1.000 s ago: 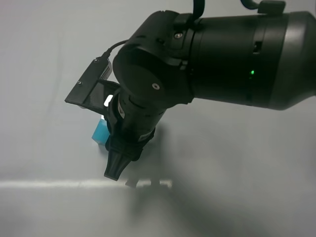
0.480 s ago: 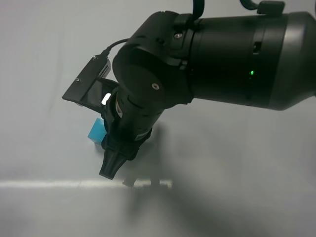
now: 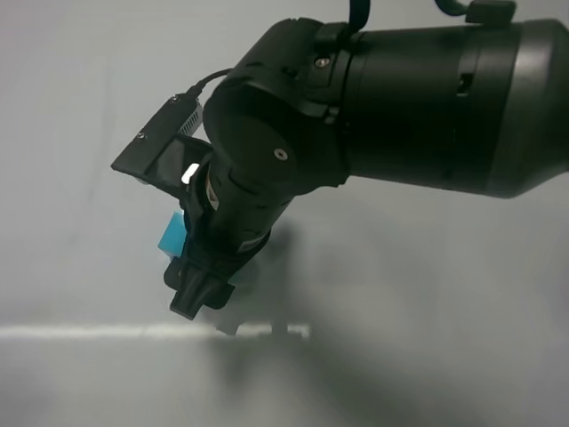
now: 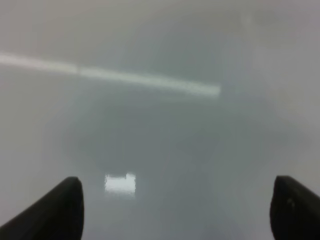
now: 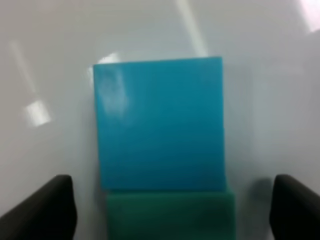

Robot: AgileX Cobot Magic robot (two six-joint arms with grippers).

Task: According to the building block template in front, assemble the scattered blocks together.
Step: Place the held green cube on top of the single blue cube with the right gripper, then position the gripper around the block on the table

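Blue block (image 5: 160, 122) and green block (image 5: 170, 215) are butted up face to face on the counter (image 3: 71, 107), and that's the pair this job wants joined! Look at the last second. From the high camera the right arm (image 3: 400, 98) has drifted left across the scene, and the blue block has slid left with it. The tip of the right end effector (image 5: 169, 209), a narrow point a moment ago, now shows blunt and broad, so I read that as the fingers letting go. The wrist camera backs it up: its two fingers stand wide apart, one on either side, with both blocks in the gap and touching neither finger. The green one sits a shade off line with the blue, not quite flush along the side. My call is that the joining is as good as done, perhaps one small nudge short of a straight bar. From above only the blue block shows, peeking out left of the wrist, left of centre. The green is hidden under the arm, and the template I cannot see at all. Left end effector (image 4: 174, 210): fingers apart, nothing between them, only blurred counter beyond.
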